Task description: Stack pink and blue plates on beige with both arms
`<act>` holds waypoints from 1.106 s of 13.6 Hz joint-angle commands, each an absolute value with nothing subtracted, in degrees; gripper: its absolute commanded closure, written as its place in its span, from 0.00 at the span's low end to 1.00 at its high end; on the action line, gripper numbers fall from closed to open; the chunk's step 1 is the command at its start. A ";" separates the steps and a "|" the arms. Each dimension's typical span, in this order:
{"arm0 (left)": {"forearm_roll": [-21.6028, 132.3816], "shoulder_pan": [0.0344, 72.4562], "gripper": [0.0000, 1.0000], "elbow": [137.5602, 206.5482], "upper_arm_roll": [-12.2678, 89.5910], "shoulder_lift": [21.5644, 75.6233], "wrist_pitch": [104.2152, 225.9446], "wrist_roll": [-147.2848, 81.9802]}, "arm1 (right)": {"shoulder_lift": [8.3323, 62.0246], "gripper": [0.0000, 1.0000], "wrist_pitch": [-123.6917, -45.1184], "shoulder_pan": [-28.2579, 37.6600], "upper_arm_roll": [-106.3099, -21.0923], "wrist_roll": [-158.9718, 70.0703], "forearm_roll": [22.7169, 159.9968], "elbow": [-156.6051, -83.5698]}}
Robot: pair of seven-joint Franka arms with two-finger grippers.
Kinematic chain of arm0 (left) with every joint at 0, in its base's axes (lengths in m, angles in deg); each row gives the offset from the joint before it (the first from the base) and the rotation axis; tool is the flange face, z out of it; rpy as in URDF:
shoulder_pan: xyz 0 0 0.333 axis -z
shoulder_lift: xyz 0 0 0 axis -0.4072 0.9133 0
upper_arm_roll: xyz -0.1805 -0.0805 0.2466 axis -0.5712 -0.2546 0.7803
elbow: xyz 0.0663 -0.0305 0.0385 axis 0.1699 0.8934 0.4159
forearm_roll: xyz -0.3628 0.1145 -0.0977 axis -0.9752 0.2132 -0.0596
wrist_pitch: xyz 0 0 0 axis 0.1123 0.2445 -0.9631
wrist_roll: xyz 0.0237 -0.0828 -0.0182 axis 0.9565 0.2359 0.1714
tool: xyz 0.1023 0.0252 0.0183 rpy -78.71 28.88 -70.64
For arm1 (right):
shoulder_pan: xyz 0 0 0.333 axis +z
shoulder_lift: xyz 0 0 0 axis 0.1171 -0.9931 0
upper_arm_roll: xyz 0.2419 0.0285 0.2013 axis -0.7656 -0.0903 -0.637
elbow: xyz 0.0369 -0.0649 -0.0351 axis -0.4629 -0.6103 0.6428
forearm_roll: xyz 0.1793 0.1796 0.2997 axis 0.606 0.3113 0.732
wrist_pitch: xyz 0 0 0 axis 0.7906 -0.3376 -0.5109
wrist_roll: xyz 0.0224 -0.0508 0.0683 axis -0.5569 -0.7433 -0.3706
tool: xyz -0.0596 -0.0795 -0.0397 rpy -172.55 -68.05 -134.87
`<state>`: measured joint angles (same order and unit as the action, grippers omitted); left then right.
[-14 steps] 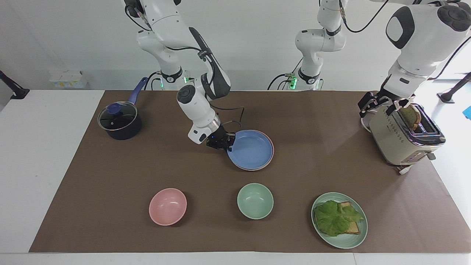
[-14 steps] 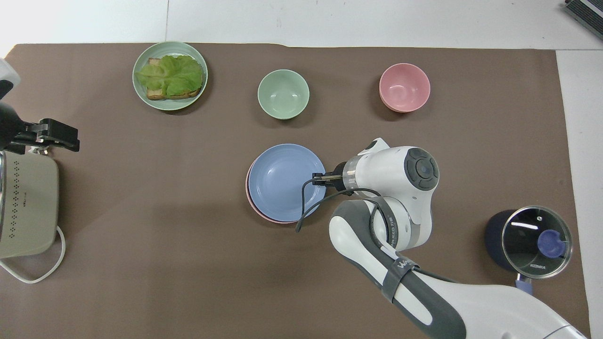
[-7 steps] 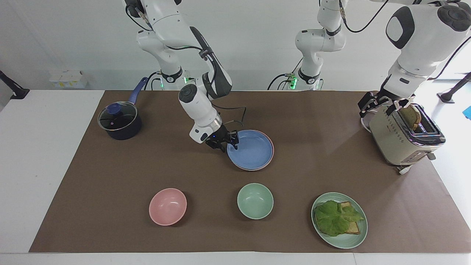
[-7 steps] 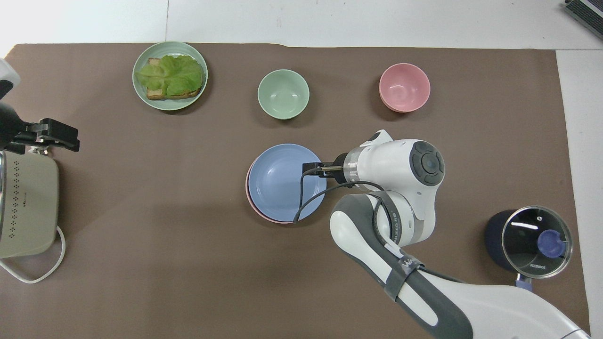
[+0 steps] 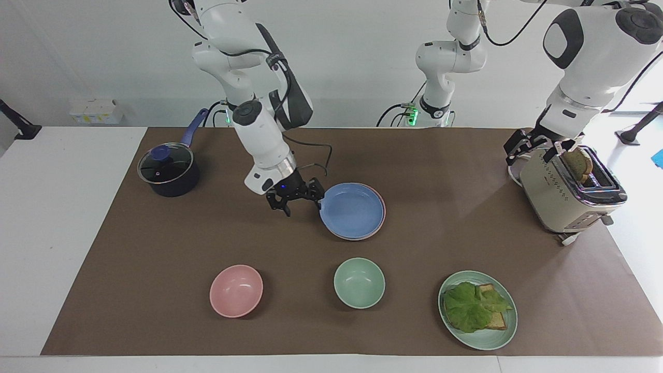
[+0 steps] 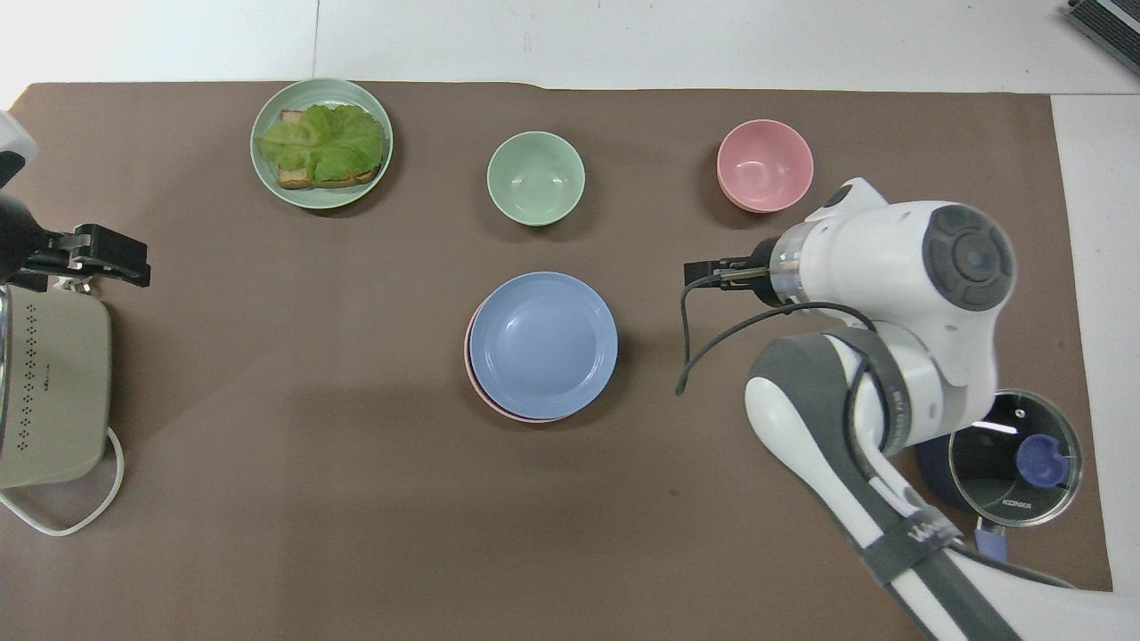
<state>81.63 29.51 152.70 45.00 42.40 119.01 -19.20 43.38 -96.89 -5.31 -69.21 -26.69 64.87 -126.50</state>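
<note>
The blue plate (image 5: 352, 210) now lies on top of the stack in the middle of the brown mat (image 5: 155, 238), with only a crescent of the pink plate (image 5: 382, 207) showing under its rim; no beige plate can be seen in either view, so it is presumably hidden underneath. A second ago the right gripper (image 5: 299, 198) was closed on the blue plate's rim; it has since let go and drawn back, and now hangs with its jaws spread open, just off the plate's edge toward the right arm's end of the worktop. This suggests the stacking is finished and the arm is retreating. The left gripper (image 5: 523, 146) waits with open jaws at the toaster (image 5: 567, 194), at about two o'clock in the facing view. The facing view shows the right gripper's spread fingers and its height above the mat; the overhead view shows them sticking out past the arm's wrist, a clear gap between the gripper and the plates, and the pink crescent at the stack's eight o'clock edge.
</note>
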 commanded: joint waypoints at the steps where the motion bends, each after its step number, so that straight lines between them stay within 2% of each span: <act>1: 82.11 28.77 0.00 152.68 44.59 42.05 118.45 -18.62 | 45.15 0.00 -91.71 -9.25 -69.77 -26.34 59.29 -123.57; 6: 82.11 28.77 0.00 152.68 44.59 42.05 118.45 -18.62 | 50.25 0.00 -82.58 -15.33 -69.07 -33.36 58.83 -119.97; 15: 82.11 28.77 0.00 152.68 44.59 42.05 118.45 -18.62 | 49.47 0.00 -64.82 -16.83 -67.40 -38.21 54.17 -107.92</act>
